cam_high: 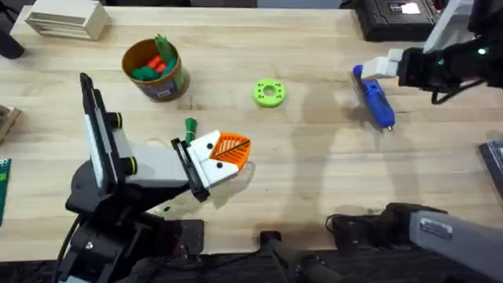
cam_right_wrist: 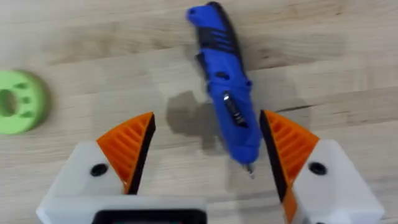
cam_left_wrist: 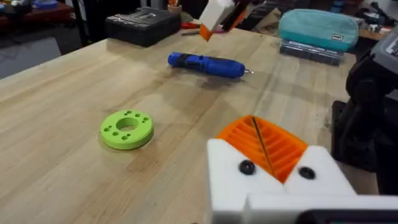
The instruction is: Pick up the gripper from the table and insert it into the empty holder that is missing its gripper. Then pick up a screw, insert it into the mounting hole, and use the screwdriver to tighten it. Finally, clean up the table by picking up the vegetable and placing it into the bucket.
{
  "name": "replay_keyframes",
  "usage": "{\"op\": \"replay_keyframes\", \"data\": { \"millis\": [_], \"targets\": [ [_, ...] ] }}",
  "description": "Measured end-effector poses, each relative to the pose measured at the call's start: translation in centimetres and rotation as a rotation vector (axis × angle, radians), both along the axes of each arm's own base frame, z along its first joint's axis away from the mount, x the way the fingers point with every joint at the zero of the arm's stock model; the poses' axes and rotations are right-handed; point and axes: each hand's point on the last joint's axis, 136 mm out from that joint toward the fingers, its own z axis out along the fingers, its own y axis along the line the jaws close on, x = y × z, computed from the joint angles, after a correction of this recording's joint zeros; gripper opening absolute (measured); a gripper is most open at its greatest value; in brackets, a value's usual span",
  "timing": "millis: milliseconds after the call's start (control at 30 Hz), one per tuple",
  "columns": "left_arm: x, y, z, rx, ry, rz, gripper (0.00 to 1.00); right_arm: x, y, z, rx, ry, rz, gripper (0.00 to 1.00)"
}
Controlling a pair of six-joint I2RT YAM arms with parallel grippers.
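Observation:
The blue screwdriver (cam_high: 375,96) lies on the table at the right, metal tip toward the near edge. My right gripper (cam_right_wrist: 207,119) hovers just above it, open, and the screwdriver (cam_right_wrist: 225,93) lies below the gap between the orange pads (cam_right_wrist: 127,144). My left gripper (cam_high: 240,154) is shut with nothing in it, low over the table's middle left. The dark green vegetable (cam_high: 190,126) lies just behind it. The bucket (cam_high: 155,71) stands at the back left and holds orange-red and green toys. The loose gripper, the holder and the screw are out of view.
A lime-green ring disc (cam_high: 269,93) lies between the bucket and the screwdriver. A black case (cam_high: 393,17) sits at the back right, a white slatted box (cam_high: 67,20) at the back left. A teal pouch (cam_left_wrist: 318,28) lies beyond the screwdriver (cam_left_wrist: 205,64).

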Motion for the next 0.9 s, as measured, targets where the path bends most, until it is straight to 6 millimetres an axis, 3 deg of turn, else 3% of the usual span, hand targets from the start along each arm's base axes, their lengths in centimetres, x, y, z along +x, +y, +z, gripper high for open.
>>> {"op": "replay_keyframes", "data": {
  "millis": [100, 300, 667, 900],
  "targets": [
    [0.0, 0.0, 0.0, 0.0, 0.0, 0.0, 0.004, 0.7, -1.5, -2.6, -0.034, 0.07, 0.035, 0.989],
    [0.0, 0.0, 0.0, 0.0, 0.0, 0.0, 0.004, 1.8, -1.9, -6.7, -0.104, 0.165, 0.237, 0.99],
    [0.0, 0.0, 0.0, 0.0, 0.0, 0.0, 0.004, 6.9, -2.9, -7.5, -0.208, 0.023, 0.333, 0.988],
    [0.0, 0.0, 0.0, 0.0, 0.0, 0.0, 0.004, 7.1, -3.0, -10.1, -0.192, 0.072, 0.345, 0.984]
  ]
}}
